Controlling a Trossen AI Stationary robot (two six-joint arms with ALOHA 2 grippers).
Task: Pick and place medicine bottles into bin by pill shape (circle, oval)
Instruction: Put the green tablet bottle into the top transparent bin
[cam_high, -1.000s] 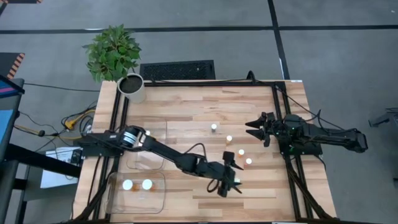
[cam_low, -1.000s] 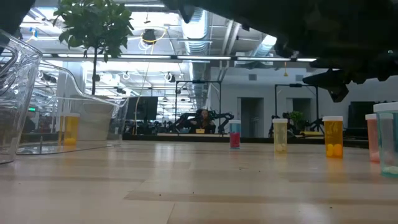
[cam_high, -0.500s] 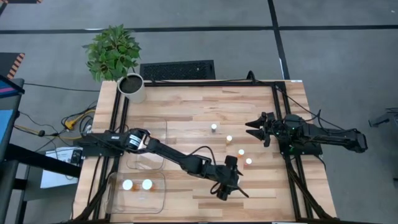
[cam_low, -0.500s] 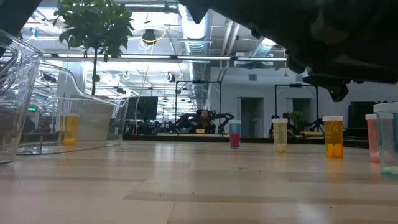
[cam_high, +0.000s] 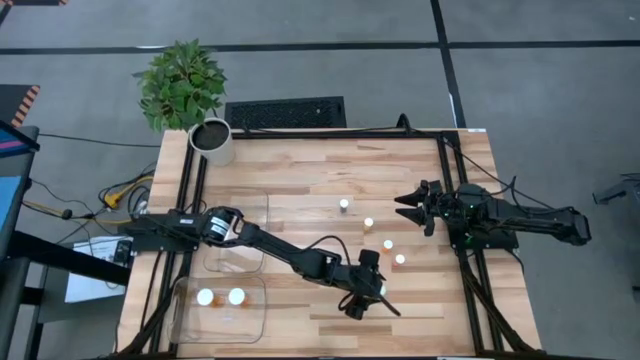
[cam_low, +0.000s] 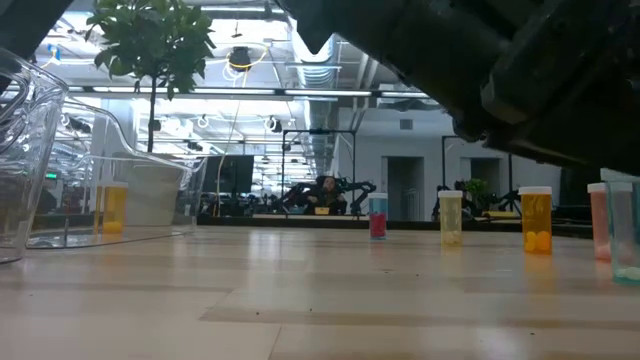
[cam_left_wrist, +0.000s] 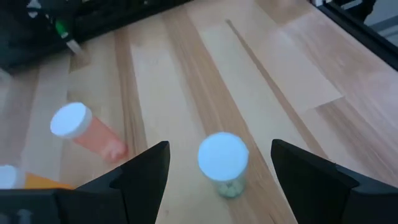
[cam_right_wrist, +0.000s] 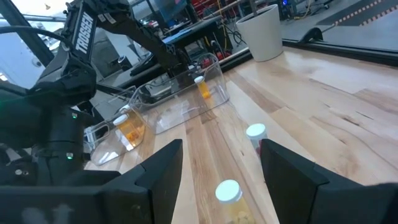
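My left gripper (cam_high: 372, 292) hangs low right of centre in the overhead frame, its fingers (cam_left_wrist: 144, 171) spread wide and released around a small white-capped pill bottle with pale contents (cam_left_wrist: 223, 163), touching nothing. An orange-tinted translucent bottle (cam_left_wrist: 87, 129) stands near it. Three more white caps (cam_high: 387, 245) dot the wooden table (cam_high: 300, 180) just above, another (cam_high: 344, 205) higher up. Two bottles (cam_high: 221, 296) already sit in the clear plastic bin (cam_high: 250, 320) at lower left. My right gripper (cam_high: 408, 207) waits open at mid right.
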